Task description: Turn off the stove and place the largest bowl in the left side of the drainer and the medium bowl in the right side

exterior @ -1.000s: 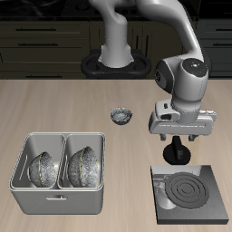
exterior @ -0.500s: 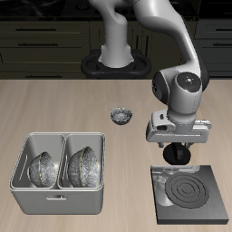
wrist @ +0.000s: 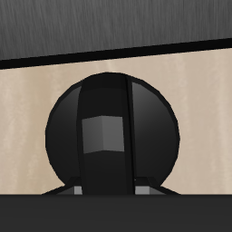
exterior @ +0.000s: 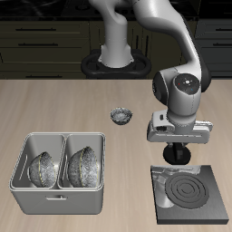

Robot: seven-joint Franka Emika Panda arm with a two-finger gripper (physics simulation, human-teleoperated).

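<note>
The stove point(exterior: 188, 194) is a black plate near the table's front edge, and its coil rings are dark. Its black knob point(wrist: 111, 134) fills the wrist view from very close. In the exterior view my gripper point(exterior: 178, 150) hangs straight down onto the knob point(exterior: 178, 159), and my fingers are lost against its black shape. The drainer point(exterior: 58, 188) holds two crinkled bowls: the medium bowl point(exterior: 83, 166) lies in the left side and the largest bowl point(exterior: 43, 168) in the right side.
A tiny silver bowl point(exterior: 120, 115) stands alone mid-table, behind the drainer. The robot's base point(exterior: 116, 62) is at the table's back.
Over the last second my gripper came a little lower and nearer the table's front edge, onto the knob. In the last half second it came down slightly.
</note>
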